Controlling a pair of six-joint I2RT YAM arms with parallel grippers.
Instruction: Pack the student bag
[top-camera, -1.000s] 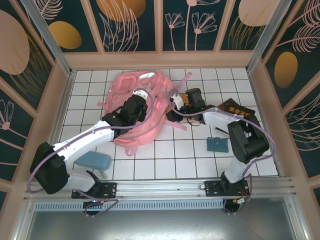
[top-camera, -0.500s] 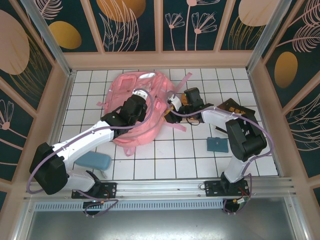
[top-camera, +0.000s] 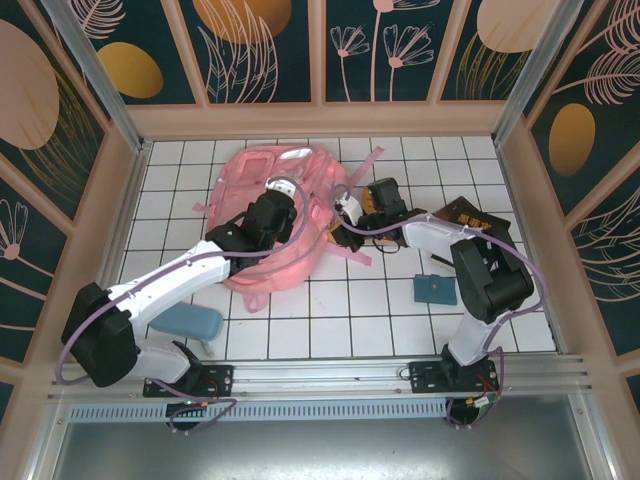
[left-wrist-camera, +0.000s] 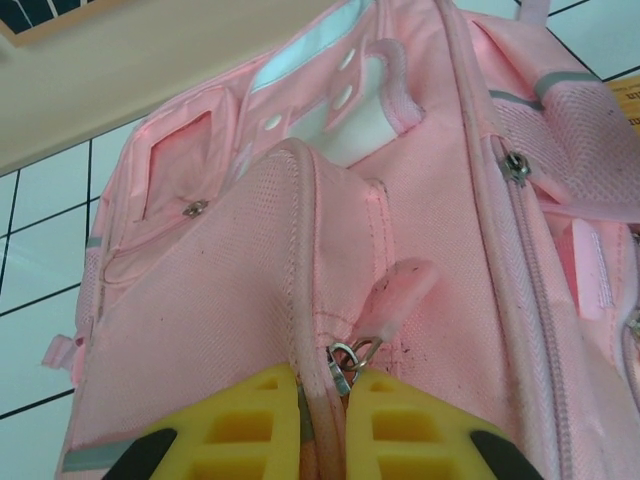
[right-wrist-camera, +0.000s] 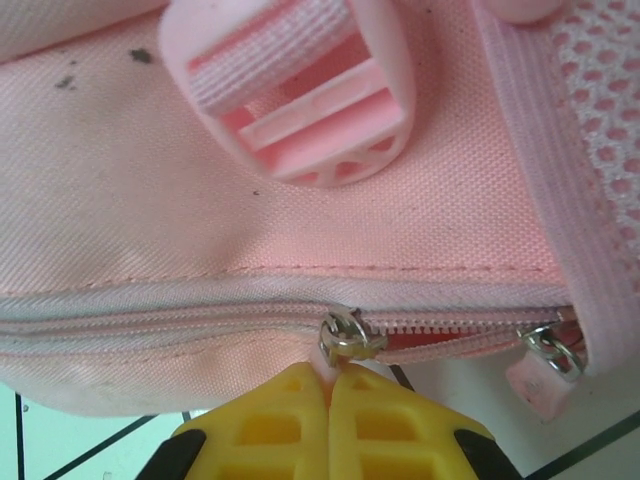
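The student bag (top-camera: 250, 165) is a big pink backpack lying flat on the white tiles at the back. My left gripper (top-camera: 284, 190) rests on top of it; in the left wrist view its yellow fingers (left-wrist-camera: 250, 420) are shut on a raised piped seam of the bag (left-wrist-camera: 400, 200), beside a metal slider (left-wrist-camera: 345, 365) with a pink pull tab (left-wrist-camera: 400, 290). My right gripper (top-camera: 341, 213) is at the bag's right edge. In the right wrist view it (right-wrist-camera: 328, 385) is shut on the pink pull under a metal zipper slider (right-wrist-camera: 350, 338); the zip gapes slightly to the slider's right.
A blue pencil case (top-camera: 186, 322) lies near the left arm's base. A small teal card (top-camera: 436, 290), a black pen (top-camera: 440, 262) and a dark patterned book (top-camera: 470, 217) lie right of the bag. Wooden walls close in three sides of the tiled floor.
My right gripper has stayed at the bag's side and shut on the zipper pull. The left arm and the bag have stayed put.
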